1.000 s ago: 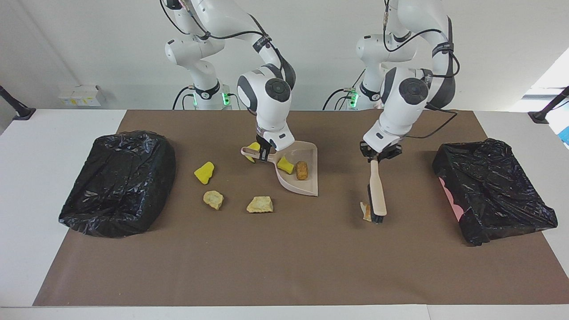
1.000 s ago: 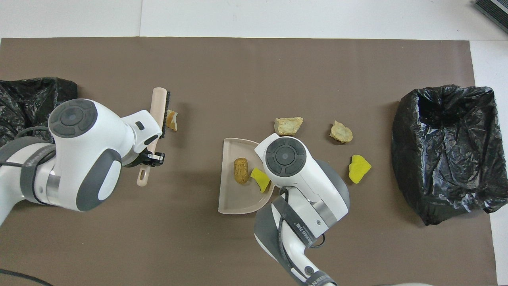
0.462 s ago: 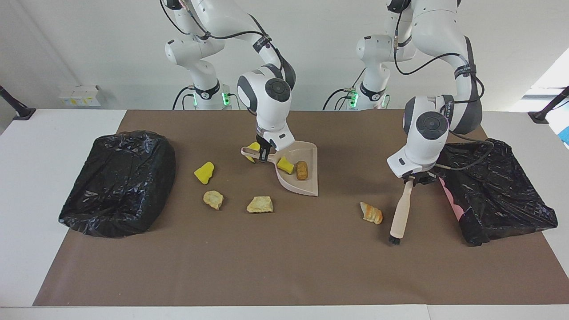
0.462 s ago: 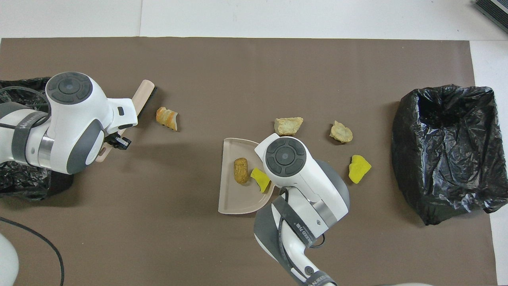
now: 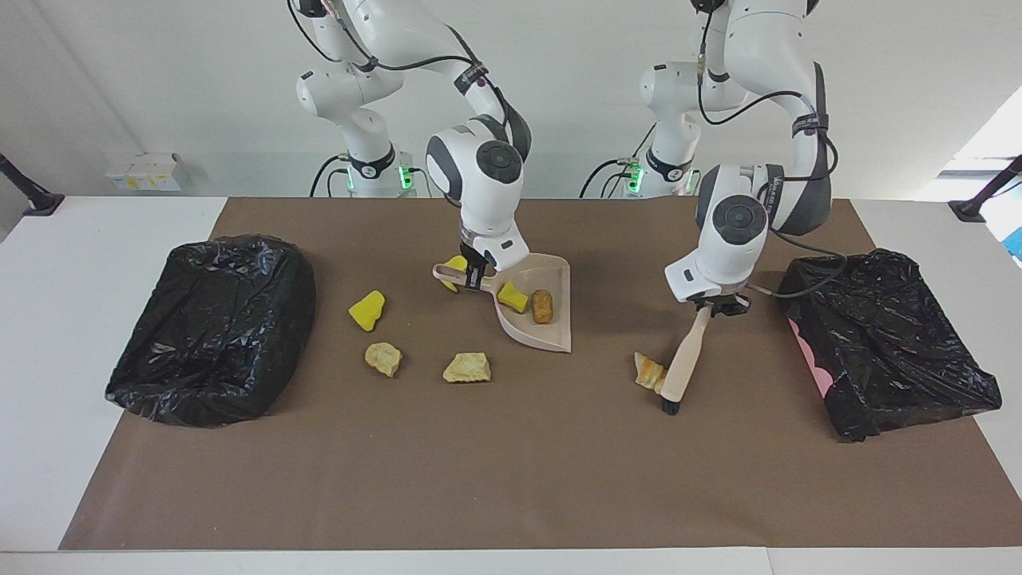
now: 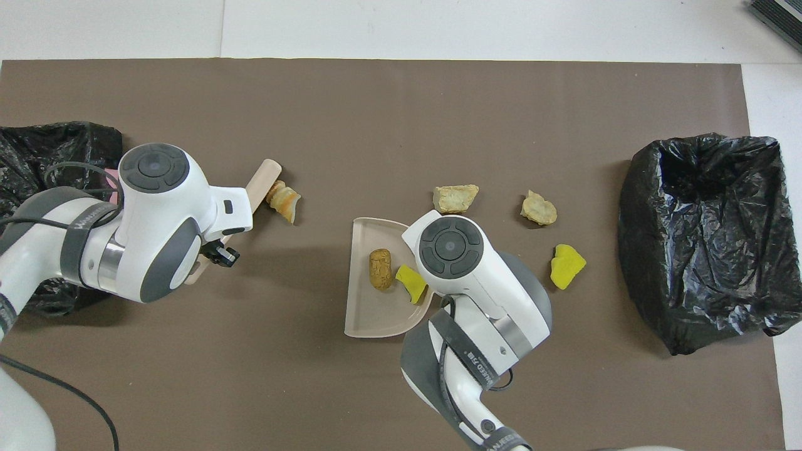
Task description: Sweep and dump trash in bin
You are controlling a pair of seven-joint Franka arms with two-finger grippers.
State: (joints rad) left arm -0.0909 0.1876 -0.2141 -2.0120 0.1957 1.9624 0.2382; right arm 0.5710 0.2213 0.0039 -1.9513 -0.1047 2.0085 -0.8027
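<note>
My right gripper [image 5: 477, 275] is shut on the handle of a beige dustpan [image 5: 551, 335] that rests on the mat; the arm hides it in the overhead view. The pan [image 6: 376, 313] holds a yellow foam chunk [image 5: 512, 297] and a brown lump [image 5: 542, 306]. Another yellow chunk [image 5: 456, 263] peeks out by the handle. My left gripper [image 5: 717, 307] is shut on a brush [image 5: 684, 363] whose head touches an orange-tan lump [image 5: 648, 372]. A yellow chunk [image 5: 367, 310] and two tan lumps [image 5: 383, 358] [image 5: 467, 367] lie on the mat toward the right arm's end.
A bin lined with a black bag [image 5: 211, 323] stands at the right arm's end of the brown mat [image 5: 511, 463]. A second one [image 5: 886, 351] stands at the left arm's end, close to the left arm.
My left gripper swung the brush out toward the left arm's end, then back against the orange-tan lump. The lump slid a little toward the dustpan. The right arm has not moved.
</note>
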